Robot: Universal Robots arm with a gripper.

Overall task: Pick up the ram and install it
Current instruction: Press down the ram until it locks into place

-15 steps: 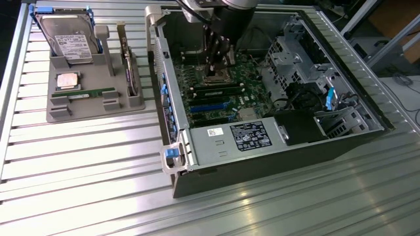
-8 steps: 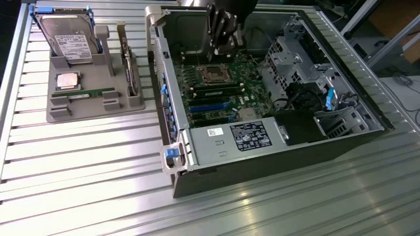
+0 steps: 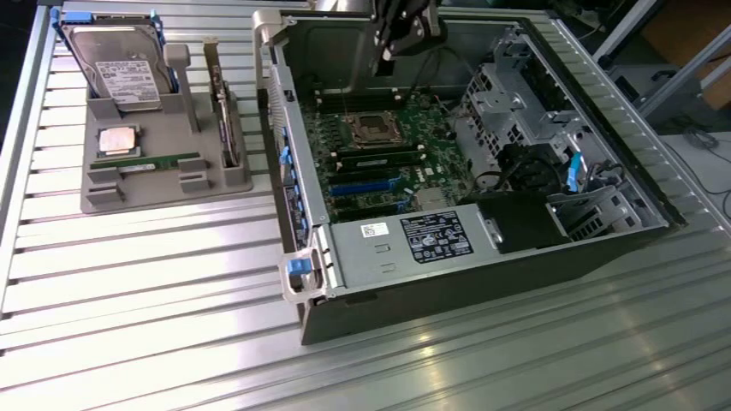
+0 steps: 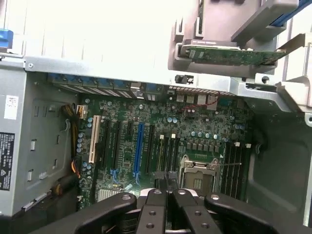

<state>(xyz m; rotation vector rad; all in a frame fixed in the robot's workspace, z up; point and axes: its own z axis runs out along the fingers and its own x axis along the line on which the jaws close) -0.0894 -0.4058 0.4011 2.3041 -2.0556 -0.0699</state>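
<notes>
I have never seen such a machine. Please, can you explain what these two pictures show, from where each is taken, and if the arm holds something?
This is a robot arm working over an open computer case that lies on a ribbed metal table.

The exterior view comes from a camera standing off the arm. It looks down on the table. The dark gripper hangs above the case, over the green motherboard.

The wrist view comes from a camera on the arm itself, looking past the gripper into the case. The fingers are shut and I see nothing between them.

At the exterior view's left stands a grey parts holder. It carries a hard drive, a square processor chip, an expansion card and the ram, a narrow green stick. One stick already seems to sit in the motherboard.
</notes>
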